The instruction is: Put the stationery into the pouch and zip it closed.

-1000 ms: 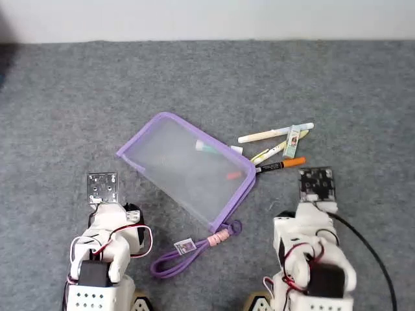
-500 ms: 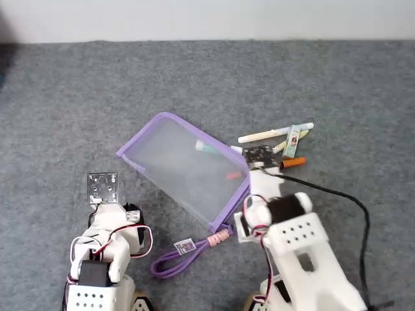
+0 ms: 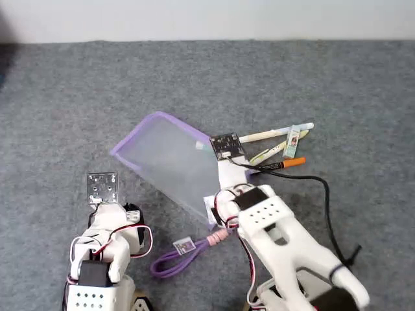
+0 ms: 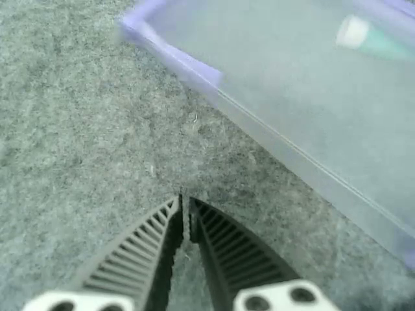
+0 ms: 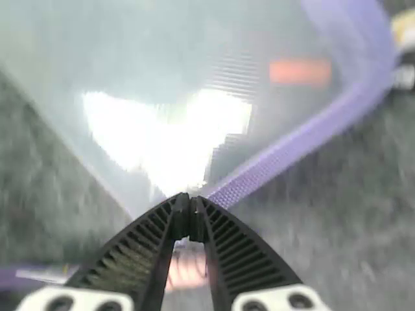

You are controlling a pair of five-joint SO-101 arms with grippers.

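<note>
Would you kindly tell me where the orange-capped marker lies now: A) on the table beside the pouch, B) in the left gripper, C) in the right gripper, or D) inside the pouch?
A: the orange-capped marker lies on the table just outside the pouch, among the other pens.

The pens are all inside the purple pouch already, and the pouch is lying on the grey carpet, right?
Not quite. The pouch does lie on the grey carpet, but the pens are not all inside it. The high view shows several pens on the carpet beside the pouch.
</note>
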